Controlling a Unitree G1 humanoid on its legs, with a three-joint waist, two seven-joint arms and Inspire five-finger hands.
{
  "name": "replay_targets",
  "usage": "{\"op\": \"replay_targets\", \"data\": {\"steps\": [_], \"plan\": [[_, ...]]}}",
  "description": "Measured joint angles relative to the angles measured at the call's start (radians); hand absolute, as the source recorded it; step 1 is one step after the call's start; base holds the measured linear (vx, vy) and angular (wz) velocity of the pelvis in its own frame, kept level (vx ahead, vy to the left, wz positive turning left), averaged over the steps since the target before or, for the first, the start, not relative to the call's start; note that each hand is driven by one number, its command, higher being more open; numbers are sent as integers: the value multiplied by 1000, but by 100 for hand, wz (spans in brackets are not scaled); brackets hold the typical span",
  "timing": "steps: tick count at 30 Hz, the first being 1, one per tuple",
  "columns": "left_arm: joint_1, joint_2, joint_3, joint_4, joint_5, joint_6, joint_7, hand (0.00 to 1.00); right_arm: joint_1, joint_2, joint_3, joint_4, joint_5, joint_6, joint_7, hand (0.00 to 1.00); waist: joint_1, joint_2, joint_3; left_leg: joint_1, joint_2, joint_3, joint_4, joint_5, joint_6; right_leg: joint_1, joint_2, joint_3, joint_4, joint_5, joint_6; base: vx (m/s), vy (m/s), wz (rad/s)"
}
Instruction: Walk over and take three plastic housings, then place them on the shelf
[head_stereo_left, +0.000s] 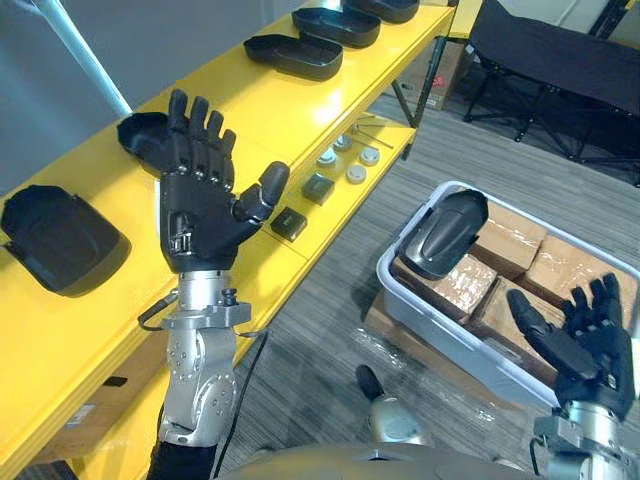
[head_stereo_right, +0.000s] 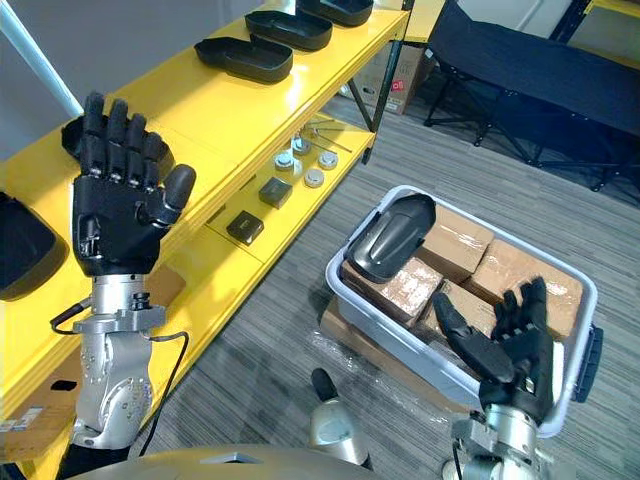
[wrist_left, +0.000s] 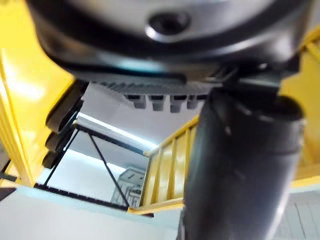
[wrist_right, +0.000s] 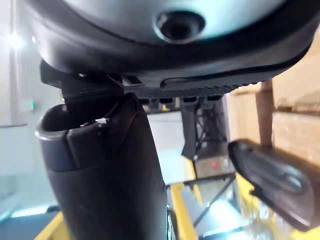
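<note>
"Black plastic, that housing (head_stereo_left: 445, 235). See it, propped on the wrapped boxes (head_stereo_left: 465, 285) at the shelf-side end of the grey bin (head_stereo_left: 395, 290)?"

"I see it. More of the same sort lie up on the yellow shelf (head_stereo_left: 330, 100), several further along (head_stereo_left: 295, 55) and one at the near end (head_stereo_left: 60, 240)."

"Neither hand has anything, mind. Its left hand (head_stereo_left: 205, 205) is raised in front of the shelf, fingers straight and spread, empty. Its right hand (head_stereo_left: 585, 345) hangs over the bin's near corner, fingers slack, well apart from the housing."

"How do you reckon it will handle?"

"Light, I'd guess. It looks like a thin, stiff, hollow shell. The domed top is glossy and probably slippery, so I wouldn't pinch it there. Better the thumb over one long edge and the fingers under the opposite rim, where it stands clear of the boxes."

"Fragile?"

"I doubt it. But tilted like that, a nudge might send it sliding down among the boxes."
</note>
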Motion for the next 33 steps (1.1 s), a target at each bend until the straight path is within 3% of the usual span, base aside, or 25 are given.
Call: {"op": "replay_targets", "data": {"steps": [1,3,6,11,13,14,16,17,18,19,20,21,22,23,25,26,28,29,30,31,32,33], "plan": [[14,0,28,-1,-4,0,0,100,-69,-44,3,18,11,0,-6,100,18,15,-1,-31,-4,-72,57,-24,19,-1,2,2,1,-1,0,26,92,-16],[27,-3,72,-1,-41,1,-13,100,-183,-90,9,98,54,-5,-27,100,47,23,4,-56,-8,-136,111,-45,17,-4,5,3,13,2,7,-2,94,0],[53,-9,94,-9,-88,-4,-69,100,-250,-60,41,199,123,-5,-98,100,89,24,9,-54,-21,-175,110,-74,-18,-29,4,-9,96,-36,26,-47,119,20],[57,-9,39,-43,-87,-7,-117,100,-84,119,139,210,157,-5,-74,100,88,-2,61,-17,-41,-132,182,-112,-9,-37,-6,-7,207,-49,31,-107,121,-26],[62,-2,15,-79,-74,-3,-126,100,-30,148,170,195,234,-6,-5,100,87,-37,103,10,-35,-37,228,-138,16,-39,-49,-91,201,-35,39,-287,73,-101],[61,-2,15,-81,-67,5,-123,100,-28,151,177,188,253,-8,11,100,83,-29,108,8,-35,-15,226,-134,24,-50,-73,-136,203,-40,24,-309,62,-108],[71,-5,59,-81,-29,31,-99,100,-85,129,221,186,272,-34,35,100,99,-28,108,5,-15,73,176,-78,37,-176,-166,-334,508,-116,-89,-212,28,-93],[78,-8,75,-81,-29,40,-96,100,-109,119,242,193,271,-46,35,100,104,-27,108,5,-11,83,152,-56,36,-185,-203,-382,581,-136,-119,-116,-63,-65],[97,-26,109,-80,-32,49,-95,100,-174,88,291,230,245,-78,27,100,127,-23,105,4,7,105,110,-13,29,-185,-289,-475,699,-165,-168,-61,-148,-69],[126,-48,143,-80,-38,45,-100,100,-258,51,346,305,210,-101,2,100,155,-25,102,1,37,133,79,21,10,-168,-372,-551,779,-177,-189,-54,-194,-78],[140,-59,159,-77,-44,40,-100,100,-298,36,375,349,194,-104,-10,100,174,-29,98,-1,57,146,69,35,-7,-151,-404,-575,800,-177,-189,-42,-306,-87],[159,-65,170,-58,-55,5,-97,100,-363,25,425,421,181,-103,-36,100,208,-30,97,-12,99,160,69,63,-37,-97,-438,-599,784,-163,-168,-35,-422,-66],[166,-65,169,-40,-94,-30,-96,100,-382,39,455,443,155,-102,-61,100,229,-42,90,-35,138,161,77,87,-68,-25,-444,-609,681,-134,-126,-51,-742,-61],[168,-66,169,-34,-170,-74,-93,100,-380,59,471,441,77,-88,-85,100,231,-76,73,-58,162,164,82,111,-104,40,-431,-635,548,-127,-48,-61,-705,-43],[167,-91,163,-28,-237,-116,-78,100,-377,47,470,441,-5,-55,-97,100,228,-68,68,-68,202,172,79,148,-100,56,-389,-684,511,-219,42,-62,-518,-57],[165,-136,127,-28,-302,-132,-58,100,-343,-3,457,439,-82,4,-101,100,200,-37,49,-64,254,178,57,223,-60,57,-321,-687,477,-272,71,-38,-479,-66],[166,-159,88,-27,-321,-132,-58,100,-312,-36,436,437,-104,38,-100,100,178,-25,40,-63,280,177,66,294,-15,67,-285,-675,450,-279,58,-3,-400,-59],[164,-162,32,-27,-253,-124,-47,100,-251,-53,386,412,-113,64,-99,100,171,-40,38,-63,247,117,59,237,-88,77,-275,-646,397,-283,51,18,-202,-79],[158,-155,-5,-29,-190,-112,-47,100,-218,-55,350,384,-110,72,-99,100,170,-34,35,-66,205,81,40,198,-103,73,-260,-636,368,-283,51,22,-144,-85],[153,-151,-28,-29,-156,-98,-50,100,-202,-57,331,370,-105,75,-99,100,167,-28,34,-70,179,64,28,185,-89,69,-248,-628,357,-282,50,47,-55,-63],[149,-133,-69,-27,-64,-40,-49,100,-171,-56,312,355,-79,83,-103,100,139,-29,31,-54,155,64,-7,142,-51,63,-235,-626,355,-281,49,68,-63,-41],[144,-127,-82,-24,-30,-10,-46,100,-157,-57,311,347,-74,86,-104,100,134,-35,29,-45,147,49,-24,142,-51,56,-231,-623,358,-281,48,71,-48,-46]]}}
